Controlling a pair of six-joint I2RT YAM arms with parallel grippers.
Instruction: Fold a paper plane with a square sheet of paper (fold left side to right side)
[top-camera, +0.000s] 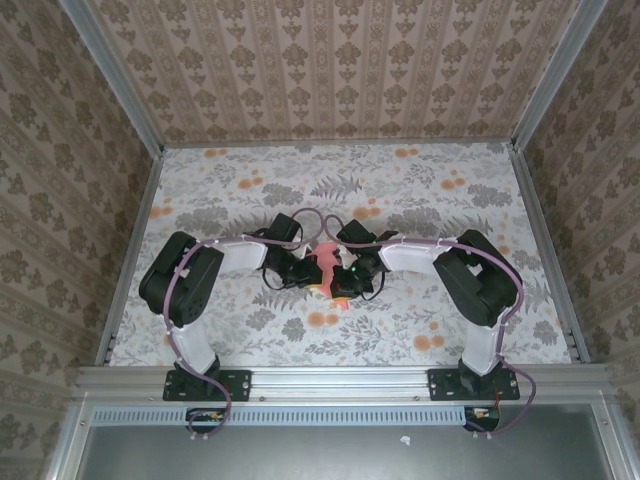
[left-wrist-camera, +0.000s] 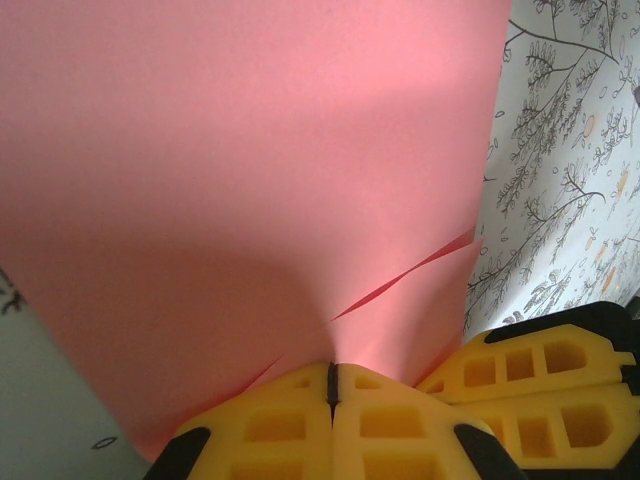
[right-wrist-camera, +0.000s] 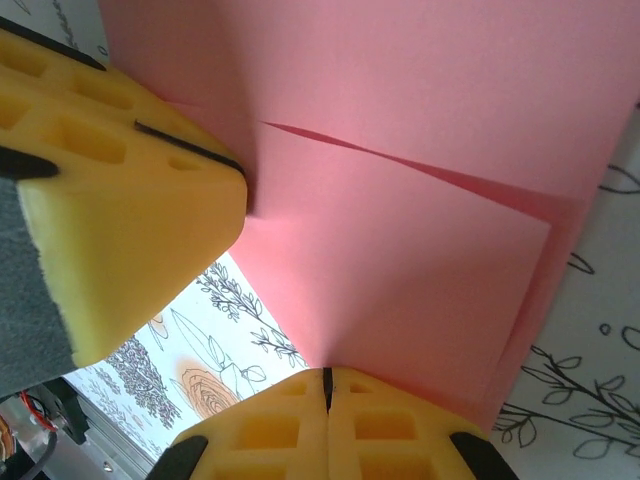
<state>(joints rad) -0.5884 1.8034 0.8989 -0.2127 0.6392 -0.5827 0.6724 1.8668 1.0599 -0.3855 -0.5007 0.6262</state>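
The pink-red sheet of paper (top-camera: 325, 256) is held on the table by both grippers at the centre. In the left wrist view the paper (left-wrist-camera: 250, 150) fills most of the picture, with a slanted layer edge across it. My left gripper (left-wrist-camera: 332, 375) is shut on its near edge. The right gripper's yellow fingers (left-wrist-camera: 540, 375) pinch the paper just beside it. In the right wrist view the paper (right-wrist-camera: 420, 120) shows overlapping folded layers. My right gripper (right-wrist-camera: 327, 382) is shut on it, and the left gripper's fingers (right-wrist-camera: 120, 190) clamp it at upper left. I cannot make out a paper plane shape.
The table (top-camera: 450, 320) wears a floral cloth with orange flower prints. Patterned walls close in the back and both sides, with metal rails (top-camera: 540, 240) along the edges. Both arms bend inward, their elbows (top-camera: 180, 280) out toward the sides.
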